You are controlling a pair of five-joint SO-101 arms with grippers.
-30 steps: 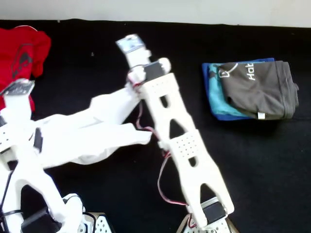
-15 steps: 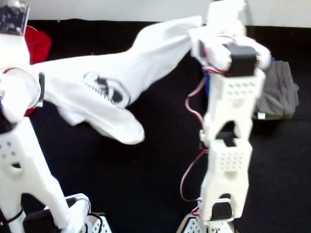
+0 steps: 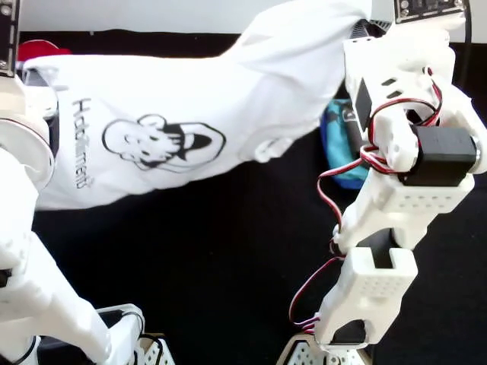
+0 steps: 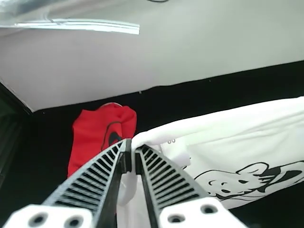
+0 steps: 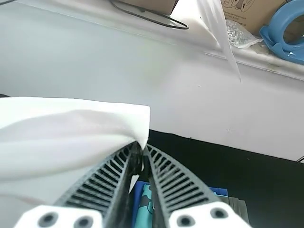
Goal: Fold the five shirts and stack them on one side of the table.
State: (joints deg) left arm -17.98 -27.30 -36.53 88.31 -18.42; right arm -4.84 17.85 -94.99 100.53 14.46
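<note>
A white shirt with a black cartoon print hangs spread in the air between both arms, above the black table. My left gripper is shut on one corner of the white shirt, at the left of the table. My right gripper is shut on the opposite corner of the white shirt, high at the back right. A crumpled red shirt lies at the table's back left, its edge peeking out behind the white one. Folded blue and teal shirts lie stacked at the right, mostly behind the right arm.
A white wall runs along the table's far edge. In the right wrist view a grey folded shirt lies beside the blue and teal ones. The arm bases stand at the near edge, with bare black table between them.
Both arms have risen and drawn apart, lifting the white shirt off the table and stretching it out flat so its print faces the camera. The right arm moved right, covering the stack.
</note>
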